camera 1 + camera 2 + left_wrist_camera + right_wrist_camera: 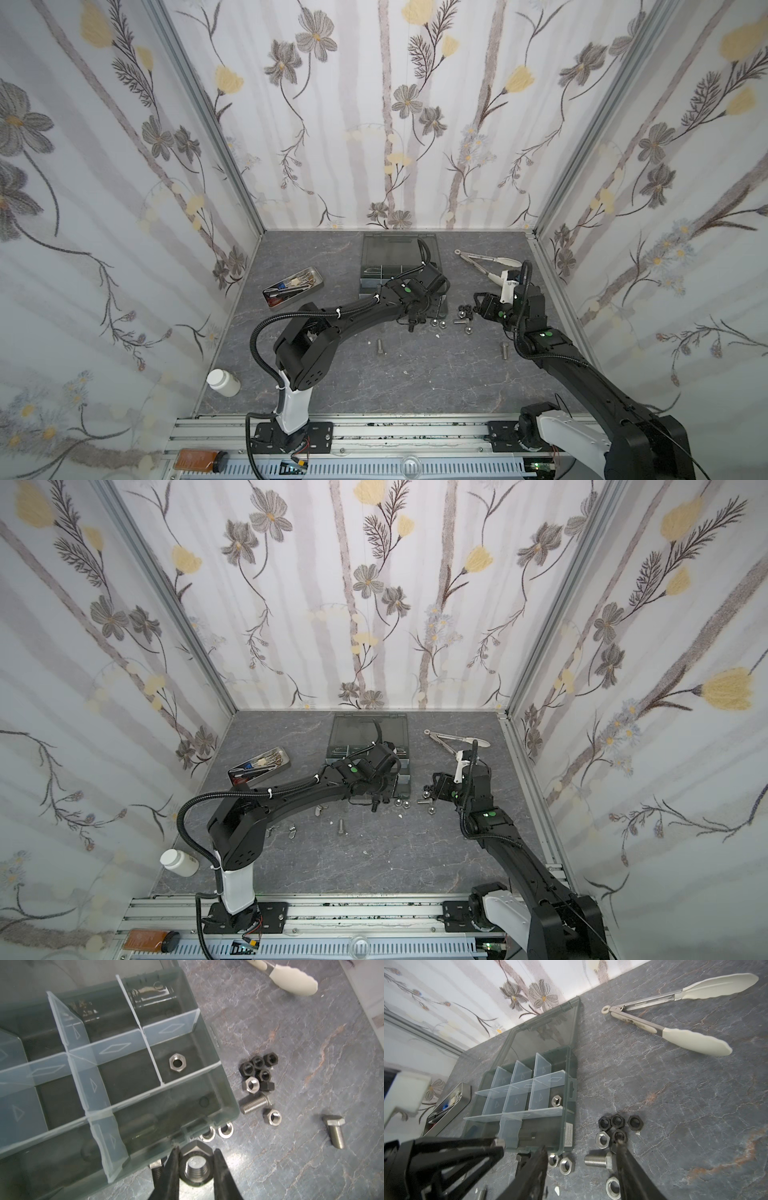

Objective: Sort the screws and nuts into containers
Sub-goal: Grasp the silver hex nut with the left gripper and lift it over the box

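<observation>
The grey-green organizer box (371, 277) lies open at the back, its containers (182, 1047) split by translucent dividers. One silver nut (177, 1062) lies in a container by the box's right wall. My left gripper (196, 1152) is shut on a large silver nut (195, 1167), just outside the box's front wall (225, 1093). My right gripper (581, 1145) is open over the loose pile to the right of the box. A silver screw (598, 1160) lies between its fingers, and one fingertip (619, 1144) is beside the black nuts (616, 1124). Two silver nuts (562, 1162) rest against the box.
More silver screws (380, 347) (504, 351) lie nearer the front. Wing nuts (293, 831) sit under the left arm. White-tipped tongs (488, 262) lie at the back right. A metal tray of tools (293, 286) is left of the box. A white bottle (223, 382) lies front left.
</observation>
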Robot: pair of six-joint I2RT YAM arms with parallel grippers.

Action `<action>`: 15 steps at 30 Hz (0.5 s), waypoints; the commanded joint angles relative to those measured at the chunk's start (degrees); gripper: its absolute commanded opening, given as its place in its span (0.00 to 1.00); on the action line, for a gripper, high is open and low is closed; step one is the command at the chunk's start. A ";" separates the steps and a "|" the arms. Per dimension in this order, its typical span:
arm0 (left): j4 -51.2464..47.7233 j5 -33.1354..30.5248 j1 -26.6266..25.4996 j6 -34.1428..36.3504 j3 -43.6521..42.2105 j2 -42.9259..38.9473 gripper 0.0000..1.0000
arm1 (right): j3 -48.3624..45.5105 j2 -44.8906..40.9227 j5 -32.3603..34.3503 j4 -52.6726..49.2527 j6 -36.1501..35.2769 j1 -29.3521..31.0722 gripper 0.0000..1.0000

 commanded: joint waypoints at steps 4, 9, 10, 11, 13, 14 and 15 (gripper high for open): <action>-0.39 2.01 2.18 2.57 6.13 4.22 0.22 | -1.96 -0.03 -3.55 1.99 1.19 0.73 0.54; -1.94 3.90 3.83 3.59 11.93 9.29 0.22 | -2.96 0.23 -4.15 2.26 1.24 1.30 0.54; -2.42 3.90 4.03 3.92 13.49 10.45 0.22 | -3.06 0.43 -4.55 2.26 1.15 1.50 0.54; -2.87 3.90 4.05 4.17 14.61 11.34 0.22 | -3.09 0.51 -4.77 2.20 1.02 1.63 0.55; -3.91 4.03 4.20 4.52 17.19 13.38 0.22 | -3.13 0.59 -4.78 2.11 0.63 2.12 0.55; -4.21 4.07 4.38 4.52 18.11 14.21 0.22 | -3.05 0.73 -4.74 2.00 0.53 2.35 0.55; -4.48 4.13 4.57 4.57 18.97 15.07 0.22 | -3.13 0.83 -4.79 1.97 0.44 2.60 0.54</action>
